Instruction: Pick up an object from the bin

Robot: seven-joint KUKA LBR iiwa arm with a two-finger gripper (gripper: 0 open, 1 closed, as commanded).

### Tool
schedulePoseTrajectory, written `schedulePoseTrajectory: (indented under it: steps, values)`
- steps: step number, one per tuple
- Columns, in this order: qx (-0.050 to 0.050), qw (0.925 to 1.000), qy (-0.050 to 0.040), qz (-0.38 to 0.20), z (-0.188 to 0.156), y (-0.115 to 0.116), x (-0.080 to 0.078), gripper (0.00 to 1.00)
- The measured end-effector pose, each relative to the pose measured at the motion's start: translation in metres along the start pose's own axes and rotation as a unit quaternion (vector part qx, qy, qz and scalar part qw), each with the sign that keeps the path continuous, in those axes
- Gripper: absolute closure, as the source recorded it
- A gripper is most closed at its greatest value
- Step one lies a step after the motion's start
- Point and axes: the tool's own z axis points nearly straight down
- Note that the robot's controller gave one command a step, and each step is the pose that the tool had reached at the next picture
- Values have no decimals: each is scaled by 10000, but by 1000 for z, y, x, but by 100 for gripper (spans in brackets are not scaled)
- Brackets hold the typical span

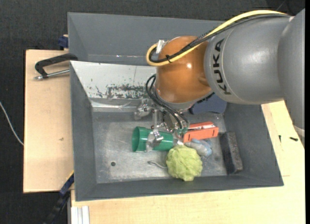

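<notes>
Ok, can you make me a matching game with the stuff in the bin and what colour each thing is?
Things:
1. cup lying on its side
2. fluffy ball
3. long block by the right wall
4. flat thing between the cup and the block

Colours:
A. orange
B. dark grey
C. green
D. yellowish

Pairs: 1-C, 2-D, 3-B, 4-A

Green cup (143,140) lies sideways at bin (109,143) centre.

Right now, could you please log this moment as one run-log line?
gripper: down at green cup lying mid-bin | neighbours: yellow-green fuzzy ball, orange tool | lift: not yet
</notes>
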Motion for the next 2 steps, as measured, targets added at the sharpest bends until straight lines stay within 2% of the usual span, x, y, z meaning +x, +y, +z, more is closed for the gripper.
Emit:
schedulePoseTrajectory:
  steps: [1, 2]
  values:
    - [-1, 9991, 36, 429, 58, -11, -1, 0]
    - [-4, 9988, 29, 489, 64, -11, 0, 100]
